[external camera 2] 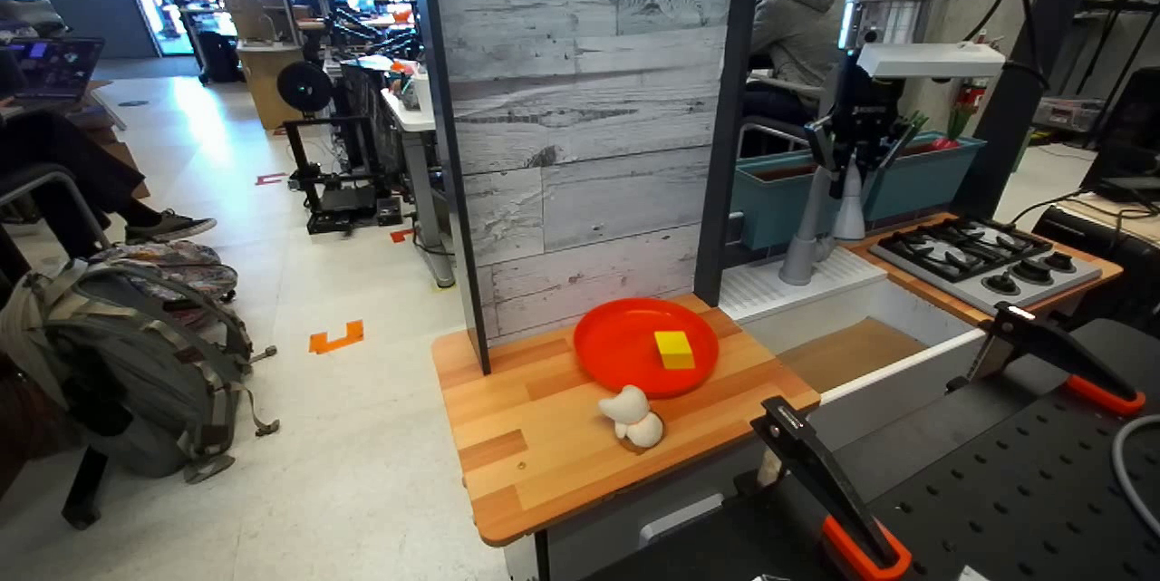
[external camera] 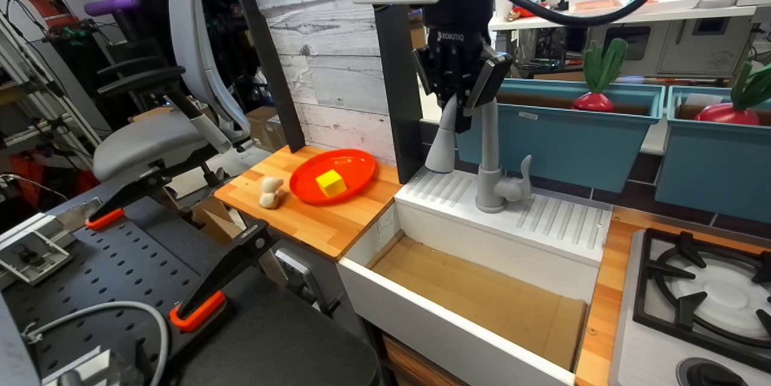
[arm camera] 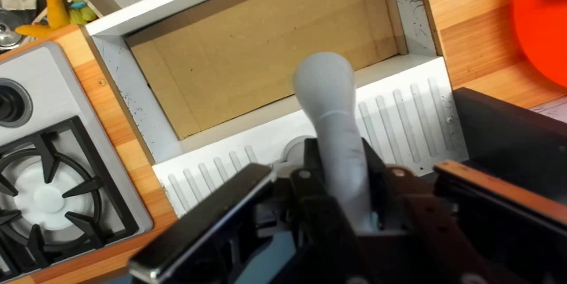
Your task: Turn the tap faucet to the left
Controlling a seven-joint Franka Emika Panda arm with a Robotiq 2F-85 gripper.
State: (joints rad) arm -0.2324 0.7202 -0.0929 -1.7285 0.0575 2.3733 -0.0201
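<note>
The tap faucet point(external camera: 491, 145) is a tall matte grey gooseneck. Its base stands on the white ribbed ledge behind the sink, and it also shows in an exterior view point(external camera 2: 849, 205). In the wrist view its spout point(arm camera: 325, 84) points over the sink's back edge, nozzle toward the basin. My gripper point(arm camera: 340, 155) is around the top arch, one black finger against each side of the tube, shut on it. The gripper shows above the tap in both exterior views point(external camera: 462, 115) point(external camera 2: 850, 166). The fingers hide part of the arch. The small grey handle point(external camera: 518, 184) sits beside the base.
The white sink point(external camera: 446, 326) has a cardboard bottom. A stove point(external camera: 626, 338) flanks it on one side. On the other side are a red plate point(external camera: 307, 190) with a yellow block point(external camera: 330, 183) and a small figurine point(external camera: 270, 192). Teal planters point(external camera: 560, 145) stand close behind the tap. A dark post point(external camera: 400, 73) stands nearby.
</note>
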